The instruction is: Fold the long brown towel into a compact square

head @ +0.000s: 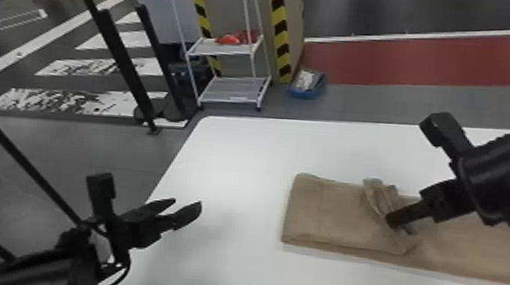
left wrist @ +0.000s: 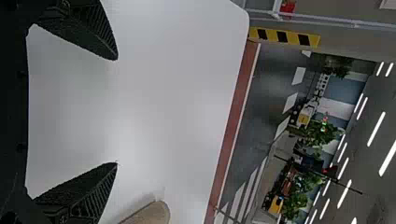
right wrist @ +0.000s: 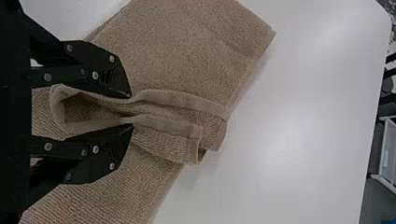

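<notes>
I have the brown towel point(head: 330, 214) lying flat for the most part on the white worktop point(head: 240, 160), stretching rightward beneath my right arm and out past the edge of the head view. Its left part is doubled over, with a smooth folded edge at the left end, and the loose end of that upper layer is bunched up into a ridge lying across the layer below.

My right gripper point(head: 399, 218) is at that ridge, coming in from the towel's right side. The right wrist view shows me its two fingers point(right wrist: 122, 79) closed on the ridge, a pinch of cloth squeezed between the tips and a loop of it bulging back toward the palm.

My left gripper point(head: 186, 203) hangs well apart from the towel, off its left end, with nothing in it; the fingers point(left wrist: 95, 35) are spread wide.

On the floor beyond the towel I can see a blue bin point(head: 304, 92) with stuff in it, and to the left of that a white rack point(head: 231, 94) with something red on its upper shelf.
</notes>
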You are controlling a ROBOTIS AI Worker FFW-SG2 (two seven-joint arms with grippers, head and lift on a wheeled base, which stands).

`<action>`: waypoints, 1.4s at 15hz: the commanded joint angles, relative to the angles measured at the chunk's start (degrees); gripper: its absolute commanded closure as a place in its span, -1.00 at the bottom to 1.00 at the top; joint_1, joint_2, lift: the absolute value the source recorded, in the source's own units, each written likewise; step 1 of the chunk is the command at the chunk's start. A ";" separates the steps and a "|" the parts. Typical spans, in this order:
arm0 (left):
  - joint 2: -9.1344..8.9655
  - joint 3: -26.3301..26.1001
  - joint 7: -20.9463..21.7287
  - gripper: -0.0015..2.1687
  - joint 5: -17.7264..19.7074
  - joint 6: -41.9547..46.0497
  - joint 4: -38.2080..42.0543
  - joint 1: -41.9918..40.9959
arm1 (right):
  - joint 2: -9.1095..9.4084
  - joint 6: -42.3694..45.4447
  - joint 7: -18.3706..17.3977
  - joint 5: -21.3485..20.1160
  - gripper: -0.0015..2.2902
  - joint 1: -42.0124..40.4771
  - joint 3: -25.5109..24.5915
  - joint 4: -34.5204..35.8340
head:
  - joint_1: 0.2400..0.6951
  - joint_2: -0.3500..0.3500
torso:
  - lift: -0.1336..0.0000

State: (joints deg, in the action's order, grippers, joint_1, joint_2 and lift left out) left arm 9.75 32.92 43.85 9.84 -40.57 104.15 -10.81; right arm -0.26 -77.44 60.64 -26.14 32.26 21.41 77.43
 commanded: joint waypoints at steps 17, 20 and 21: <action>0.62 -1.11 0.09 -0.93 -0.09 -0.88 0.70 0.79 | 0.31 -8.13 -1.49 4.17 0.16 -9.05 -8.58 19.77 | 1.00 1.00 | -0.86; 0.88 -1.64 0.00 -0.93 -0.26 -1.41 0.70 1.49 | 0.31 -10.94 -1.67 7.95 0.16 -12.92 -12.44 25.75 | 1.00 1.00 | -0.86; 0.88 -1.99 0.00 -0.93 -0.44 -1.41 0.62 1.58 | 0.31 -11.47 -1.84 8.21 0.16 -14.50 -12.53 25.75 | 1.00 1.00 | -0.86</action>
State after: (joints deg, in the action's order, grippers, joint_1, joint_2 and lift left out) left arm 10.61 31.37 43.87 9.58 -41.85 104.85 -9.39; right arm -0.26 -87.92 58.90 -18.84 19.77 9.53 102.41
